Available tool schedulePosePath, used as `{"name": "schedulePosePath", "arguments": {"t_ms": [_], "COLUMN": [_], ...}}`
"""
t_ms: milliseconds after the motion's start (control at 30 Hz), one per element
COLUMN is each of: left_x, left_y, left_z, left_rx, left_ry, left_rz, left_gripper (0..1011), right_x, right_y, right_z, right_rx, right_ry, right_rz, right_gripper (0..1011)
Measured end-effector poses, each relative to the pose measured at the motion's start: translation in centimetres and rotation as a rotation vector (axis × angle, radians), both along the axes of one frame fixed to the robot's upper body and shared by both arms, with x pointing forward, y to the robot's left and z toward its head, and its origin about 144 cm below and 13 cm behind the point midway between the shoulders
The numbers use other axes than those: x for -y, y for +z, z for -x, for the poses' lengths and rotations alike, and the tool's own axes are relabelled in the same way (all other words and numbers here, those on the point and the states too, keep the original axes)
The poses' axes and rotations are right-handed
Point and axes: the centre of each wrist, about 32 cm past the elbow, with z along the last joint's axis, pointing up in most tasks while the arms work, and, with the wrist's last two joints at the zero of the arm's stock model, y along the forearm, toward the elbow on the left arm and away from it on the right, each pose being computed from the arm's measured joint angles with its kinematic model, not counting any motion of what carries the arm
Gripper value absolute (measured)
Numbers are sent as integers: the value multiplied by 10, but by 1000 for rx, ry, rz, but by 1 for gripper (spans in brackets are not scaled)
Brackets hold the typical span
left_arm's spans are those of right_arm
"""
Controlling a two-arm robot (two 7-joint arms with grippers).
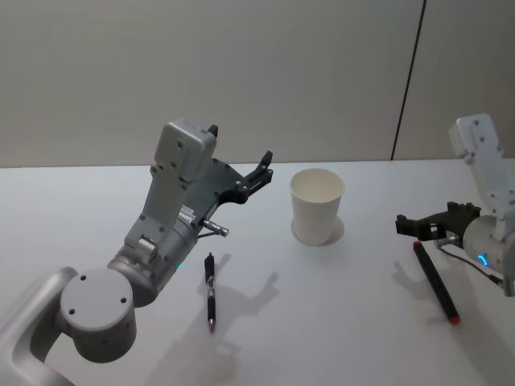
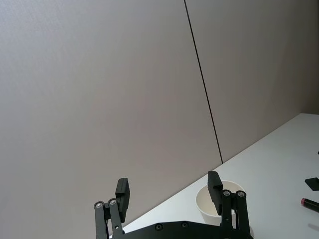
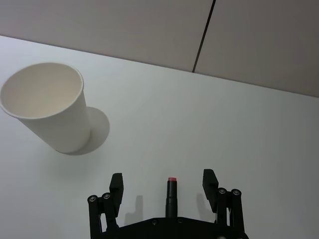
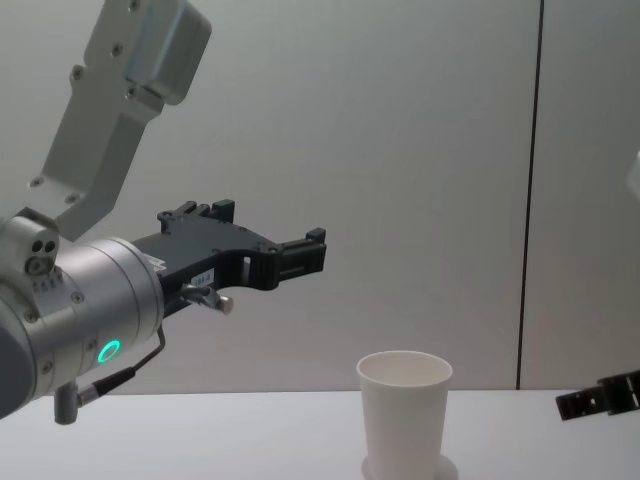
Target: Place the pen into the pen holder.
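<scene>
Left hand (image 2: 168, 184) splayed, raised; right hand (image 3: 162, 178) splayed above red-tipped pen (image 3: 171, 196), pen holder (image 3: 50, 107) apart.

Right tool (image 3: 163, 178) sits low over the white counter (image 3: 209, 124), its two black fingers (image 3: 116, 185) spread wide apart. Between them, touching neither, is a dark pen (image 3: 171, 199) with a red tip pointing away from the tool. Its rear end is hidden behind the tool body. The pen appears to lie on the counter, though contact is not certain from this angle. The pen holder (image 3: 50, 107), a plain white cup, stands well apart from the pen with its mouth open and interior bare. A grey wall (image 3: 99, 25) with one dark vertical seam (image 3: 203, 36) lies behind the counter edge.
</scene>
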Motion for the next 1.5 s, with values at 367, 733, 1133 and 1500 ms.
{"name": "schedulePosePath", "arguments": {"t_ms": [367,733,1133,1500], "left_x": [0,0,0,0], "left_y": [0,0,0,0], "left_z": [0,0,0,0], "left_rx": [0,0,0,0], "left_ry": [0,0,0,0], "left_rz": [0,0,0,0], "left_gripper": [1003,1003,1003,1003], "right_x": [-1,-2,-3,-4], "right_y": [-10,-20,-28,-32], "right_z": [-7,-14,-23,-33], "right_rx": [-47,-95,-150,-190], "right_ry": [-29,-52,-78,-102], "right_rz": [16,26,8,-22], "right_gripper": [1002,1002,1002,1002]}}
